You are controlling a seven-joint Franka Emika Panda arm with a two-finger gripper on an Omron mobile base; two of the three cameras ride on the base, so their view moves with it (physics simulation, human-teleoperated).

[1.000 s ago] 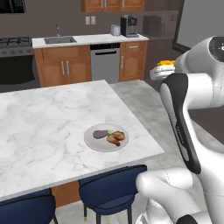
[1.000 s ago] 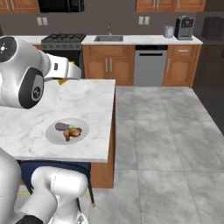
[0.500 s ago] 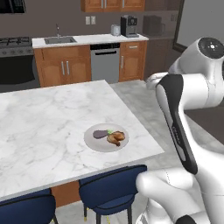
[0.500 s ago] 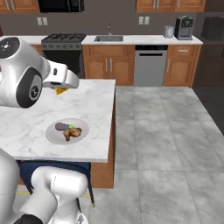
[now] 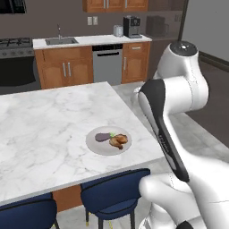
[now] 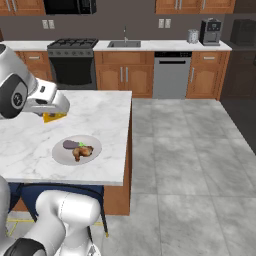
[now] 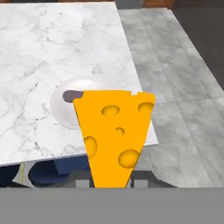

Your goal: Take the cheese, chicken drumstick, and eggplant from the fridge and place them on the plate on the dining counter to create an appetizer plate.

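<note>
The tool (image 7: 111,181) is clamped on the yellow-orange holed cheese wedge (image 7: 114,133), holding it above the white grey-veined marble desk (image 5: 40,129). On the desk near its edge sits the round pale plate (image 6: 62,155), carrying the dark purple eggplant (image 6: 70,145) and glossy brown chicken drumstick (image 6: 83,151), touching.

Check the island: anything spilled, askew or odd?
Nothing stands out. Eggplant and drumstick lie on the plate; the pincer holds the cheese above the counter.
</note>
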